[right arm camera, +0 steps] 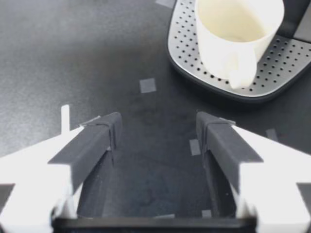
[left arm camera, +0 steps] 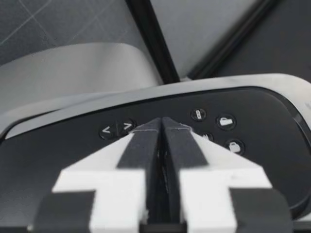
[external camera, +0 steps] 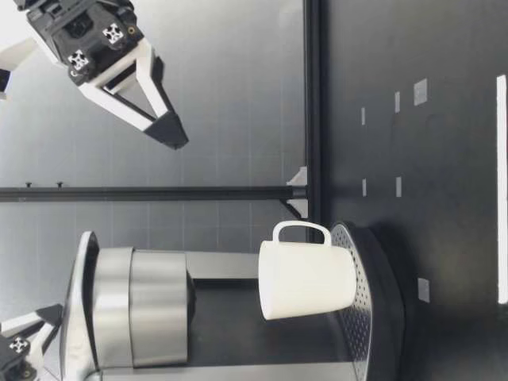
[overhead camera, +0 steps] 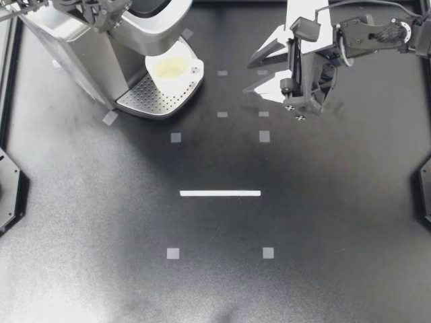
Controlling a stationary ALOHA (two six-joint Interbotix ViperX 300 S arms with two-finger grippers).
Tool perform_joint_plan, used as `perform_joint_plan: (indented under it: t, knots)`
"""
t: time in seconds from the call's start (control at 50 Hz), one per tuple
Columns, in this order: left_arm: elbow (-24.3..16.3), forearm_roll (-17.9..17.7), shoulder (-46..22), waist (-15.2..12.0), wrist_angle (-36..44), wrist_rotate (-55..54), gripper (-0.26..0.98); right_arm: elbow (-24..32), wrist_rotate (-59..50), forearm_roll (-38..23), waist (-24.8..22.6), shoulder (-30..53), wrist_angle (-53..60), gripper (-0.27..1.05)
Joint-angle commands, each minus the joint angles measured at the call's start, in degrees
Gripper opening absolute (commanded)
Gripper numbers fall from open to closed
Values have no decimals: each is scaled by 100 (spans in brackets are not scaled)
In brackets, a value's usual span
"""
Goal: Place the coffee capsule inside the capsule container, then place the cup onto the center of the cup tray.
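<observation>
The white cup (overhead camera: 174, 70) stands upright on the perforated cup tray (overhead camera: 151, 101) of the silver coffee machine (overhead camera: 74, 47). My right gripper (overhead camera: 249, 77) hovers open to the right of the cup, well above the table, its fingers pointing at the cup. In the right wrist view the cup (right arm camera: 238, 29) sits ahead of the open gripper (right arm camera: 158, 126), handle toward it, with nothing between the fingers. My left gripper (overhead camera: 101, 19) is over the machine's top. In the left wrist view it (left arm camera: 160, 125) is shut at the dark button panel (left arm camera: 243, 107). No capsule shows.
A white tape line (overhead camera: 220, 193) and small tape squares (overhead camera: 175, 137) mark the black table. A dark rail (external camera: 159, 193) runs behind the table. In the low view the cup (external camera: 305, 278) stands under the machine's head (external camera: 159, 305).
</observation>
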State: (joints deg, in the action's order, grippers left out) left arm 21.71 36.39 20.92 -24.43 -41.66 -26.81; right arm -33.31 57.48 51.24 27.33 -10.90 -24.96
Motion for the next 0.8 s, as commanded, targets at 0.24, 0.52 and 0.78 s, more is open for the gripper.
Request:
perform_joint_plan:
  t: [0.24,0.52,0.78]
  knots:
    - [-79,-439,-387,70,-413,343,10,62,70,9,-26,-18,53,60]
    - [-35,-958,-677,105,-492,712,10,62,105,0,-26,114,158,60]
    - [-202,-773,-334,97,-492,756,10,79,97,26,-26,79,176,60]
